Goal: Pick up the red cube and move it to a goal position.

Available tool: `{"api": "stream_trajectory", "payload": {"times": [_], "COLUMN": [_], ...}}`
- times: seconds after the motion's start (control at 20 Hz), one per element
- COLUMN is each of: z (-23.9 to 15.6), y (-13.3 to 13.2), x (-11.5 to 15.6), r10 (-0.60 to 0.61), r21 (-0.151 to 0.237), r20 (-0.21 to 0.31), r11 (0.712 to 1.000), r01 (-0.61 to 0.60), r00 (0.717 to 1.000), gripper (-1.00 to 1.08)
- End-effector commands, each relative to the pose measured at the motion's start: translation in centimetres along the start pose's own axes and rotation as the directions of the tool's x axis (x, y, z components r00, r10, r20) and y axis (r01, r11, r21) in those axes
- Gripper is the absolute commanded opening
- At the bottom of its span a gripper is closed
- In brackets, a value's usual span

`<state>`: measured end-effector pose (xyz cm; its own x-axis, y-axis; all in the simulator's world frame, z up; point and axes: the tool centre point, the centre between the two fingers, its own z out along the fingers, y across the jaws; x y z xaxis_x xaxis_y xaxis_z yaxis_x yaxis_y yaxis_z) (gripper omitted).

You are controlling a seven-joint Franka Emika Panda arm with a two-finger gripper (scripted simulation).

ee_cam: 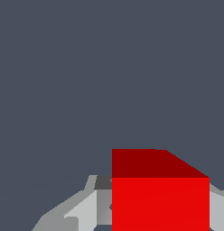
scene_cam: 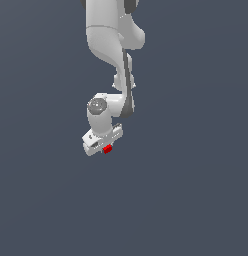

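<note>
Hanging down from the top edge of the exterior view, the white arm (scene_cam: 112, 45) bends and ends in the end effector (scene_cam: 103, 145). The red cube (scene_cam: 107, 149) sits right at the tip of the end effector, touching it. The cube is very small next to the white parts around it.

All around the arm there is only flat dark grey-blue. The room on the exterior view's left, on the exterior view's right and below the cube is wide and open. Nothing else stands near the cube. No edge of a desk shows anywhere, so it is hard to tell if the cube is up in the air or low down.

The top of the arm is cut off by the edge of the picture. The fingers are too small there to make out one by one.

In the wrist view the red cube (ee_cam: 160, 198) fills a big part of the picture and is cut off at the edge. Pale grey finger parts (ee_cam: 82, 212) show on one side of it, and a bit of grey (ee_cam: 217, 207) shows on the other side. The cube sits between them, so the end effector looks closed on it. The cube hides most of both fingers.
</note>
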<state>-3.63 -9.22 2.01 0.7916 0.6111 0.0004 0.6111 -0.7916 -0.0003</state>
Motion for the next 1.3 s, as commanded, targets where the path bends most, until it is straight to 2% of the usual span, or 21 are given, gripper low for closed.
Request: {"api": "stream_trajectory", "payload": {"times": [0.0, 0.65, 0.95, 1.25], "z": [0.0, -0.8, -3.3, -7.4], "y": [0.0, -0.8, -3.2, -7.3], "x": [0.0, 0.4, 1.7, 4.0], "r10": [-0.002, -0.001, -0.001, -0.002], "r21": [0.0, 0.0, 0.0, -0.001], "r20": [0.0, 0.0, 0.0, 0.001], "r11": [1.0, 1.0, 1.0, 1.0], "r01": [0.002, 0.001, 0.001, 0.002], "r00": [1.0, 1.0, 1.0, 1.0], "gripper": [-1.0, -1.0, -1.0, -1.0]}}
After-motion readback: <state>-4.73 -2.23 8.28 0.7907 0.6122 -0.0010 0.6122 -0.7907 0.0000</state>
